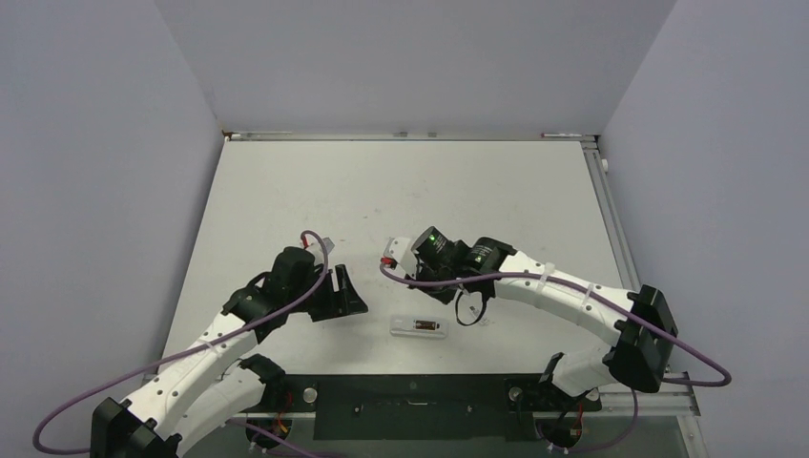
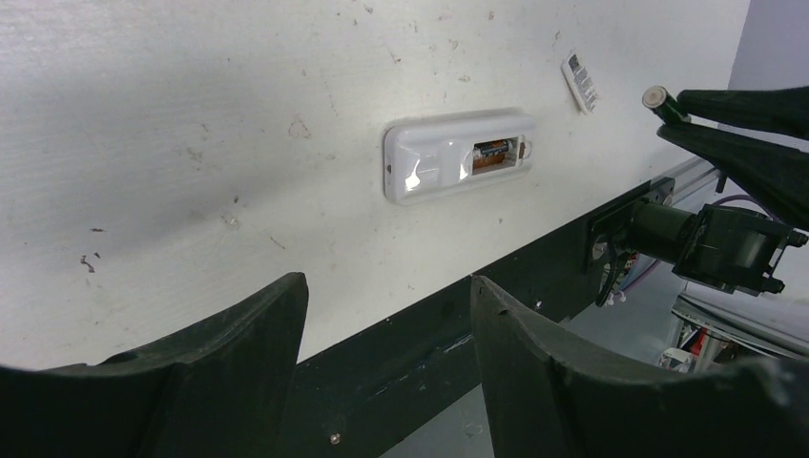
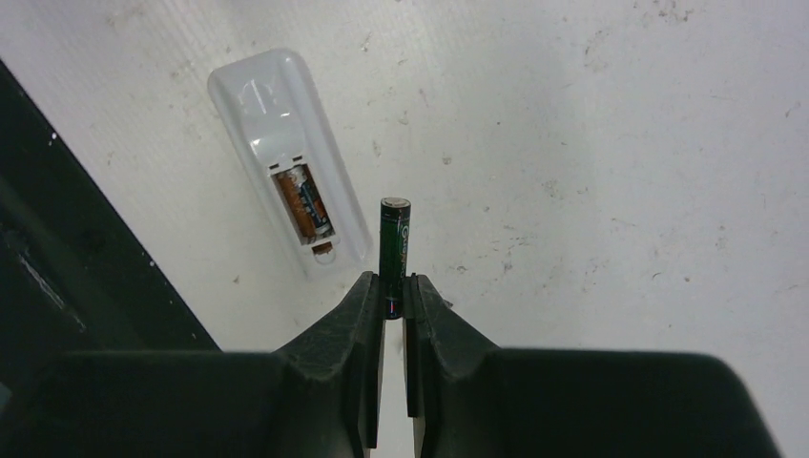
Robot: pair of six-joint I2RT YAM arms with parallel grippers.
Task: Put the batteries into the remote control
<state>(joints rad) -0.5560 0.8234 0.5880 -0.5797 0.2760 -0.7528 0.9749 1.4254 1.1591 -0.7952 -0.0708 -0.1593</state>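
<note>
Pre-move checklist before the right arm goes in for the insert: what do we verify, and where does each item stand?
1. Grip on the held battery: ok. The right gripper is shut on its lower end and the rest sticks out past the fingertips.
2. Remote control back up, compartment open: ok.
3. Free slot left: cannot tell. One seated battery shows inside.
4. Held battery over the compartment: not ok. It sits beside the remote control.
5. Polarity: cannot tell.
6. Left gripper out of the way: ok. It is open, empty and apart from the remote control.
</note>
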